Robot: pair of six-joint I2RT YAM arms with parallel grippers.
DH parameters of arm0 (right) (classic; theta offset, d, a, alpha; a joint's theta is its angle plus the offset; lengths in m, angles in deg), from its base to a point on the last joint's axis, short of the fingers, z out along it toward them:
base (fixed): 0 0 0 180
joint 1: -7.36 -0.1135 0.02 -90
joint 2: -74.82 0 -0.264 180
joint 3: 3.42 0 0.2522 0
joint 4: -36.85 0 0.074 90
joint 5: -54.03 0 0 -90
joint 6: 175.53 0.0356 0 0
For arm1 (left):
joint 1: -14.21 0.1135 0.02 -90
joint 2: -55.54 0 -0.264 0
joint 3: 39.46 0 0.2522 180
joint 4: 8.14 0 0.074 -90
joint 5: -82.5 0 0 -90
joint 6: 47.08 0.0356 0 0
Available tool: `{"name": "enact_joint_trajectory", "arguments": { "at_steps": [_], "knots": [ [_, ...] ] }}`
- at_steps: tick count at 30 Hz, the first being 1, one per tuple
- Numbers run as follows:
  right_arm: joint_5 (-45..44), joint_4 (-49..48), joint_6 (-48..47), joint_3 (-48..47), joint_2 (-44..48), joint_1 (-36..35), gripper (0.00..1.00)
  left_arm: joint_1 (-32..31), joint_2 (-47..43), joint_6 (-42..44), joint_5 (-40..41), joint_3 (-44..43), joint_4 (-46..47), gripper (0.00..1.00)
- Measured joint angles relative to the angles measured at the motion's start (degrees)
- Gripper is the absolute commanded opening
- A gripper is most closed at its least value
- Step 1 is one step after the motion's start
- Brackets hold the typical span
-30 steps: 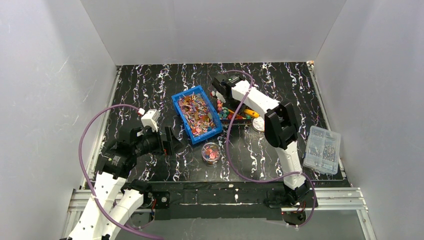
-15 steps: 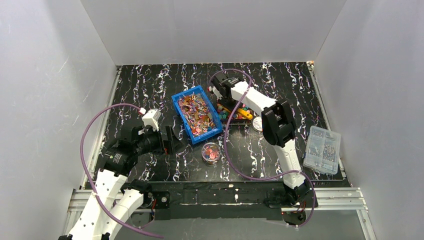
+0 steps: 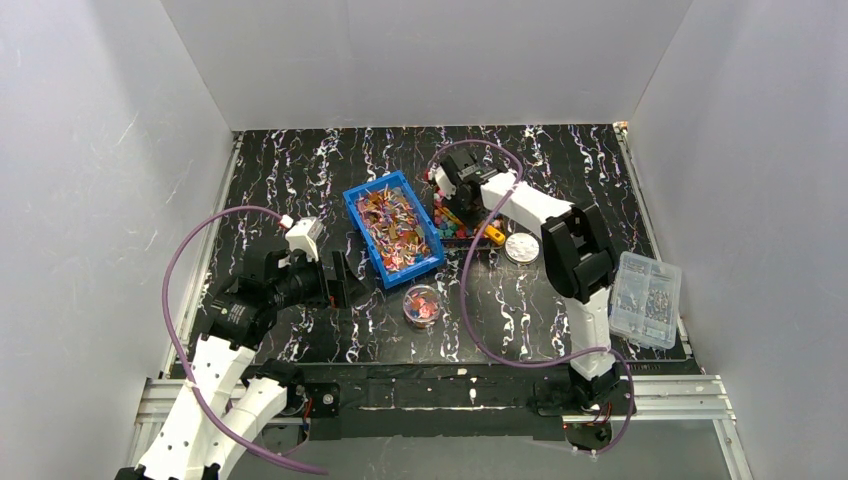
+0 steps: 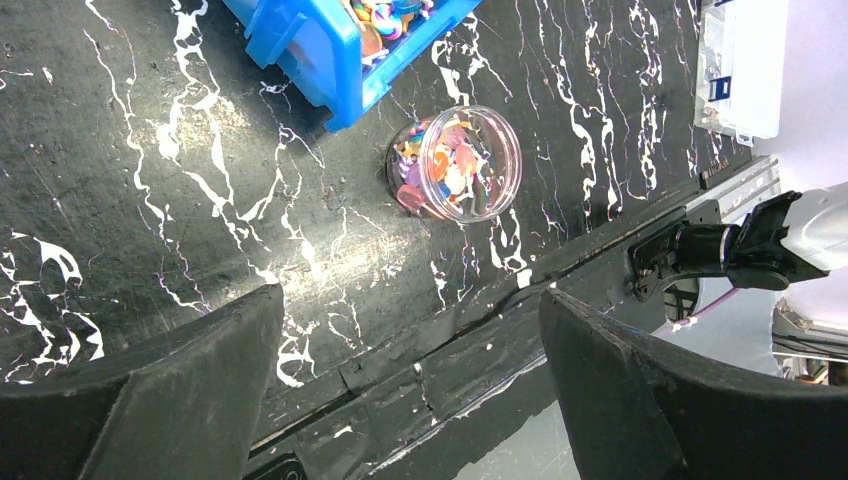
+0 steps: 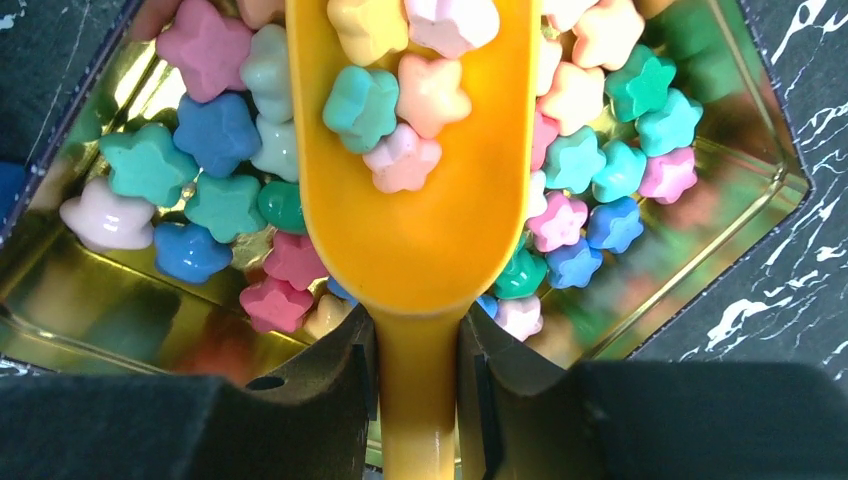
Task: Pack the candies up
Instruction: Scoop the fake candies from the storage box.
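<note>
Over the gold tray [image 5: 770, 190], far centre, your right gripper [image 5: 418, 375] pinched the scoop [image 5: 415, 220] by its handle, bowl up, likely so its few candies [image 5: 432, 95] would not spill; most candies lay below in the tray. Your left gripper [image 4: 415, 380] hung wide and empty left of the jar [image 4: 455, 165], probably ready to steady it. For clearance, the near corner of the bin [image 4: 310, 60] stood just beside the tray-to-jar path, and a cable [image 3: 463, 300] draped right of the jar.
</note>
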Motion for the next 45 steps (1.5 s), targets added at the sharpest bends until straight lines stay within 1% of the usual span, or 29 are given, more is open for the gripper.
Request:
{"name": "enact_joint_trajectory", "arguments": {
  "at_steps": [9,21,29,35,41,45],
  "knots": [
    [1.64,-3.8,0.0,8.7,6.43,0.59,0.01,0.0,0.33,-0.02,0.02,0.0,0.0,0.98],
    [1.6,-6.23,0.02,14.49,14.67,1.49,0.01,0.0,0.63,-0.13,0.17,0.0,0.0,0.98],
    [1.9,-6.01,0.74,16.83,20.76,1.57,0.01,0.0,1.07,-0.17,0.39,0.0,0.0,0.98],
    [2.95,-5.35,1.73,20.98,29.35,1.57,0.01,0.0,1.22,-0.17,0.39,0.0,0.0,0.98],
    [3.8,-2.78,3.23,22.67,36.72,0.79,0.01,0.0,1.51,-0.17,0.39,0.0,0.0,0.98],
    [3.93,0.33,4.74,22.93,40.11,-1.46,0.01,0.0,1.38,-0.17,0.39,0.0,0.0,0.98]
  ]
}}
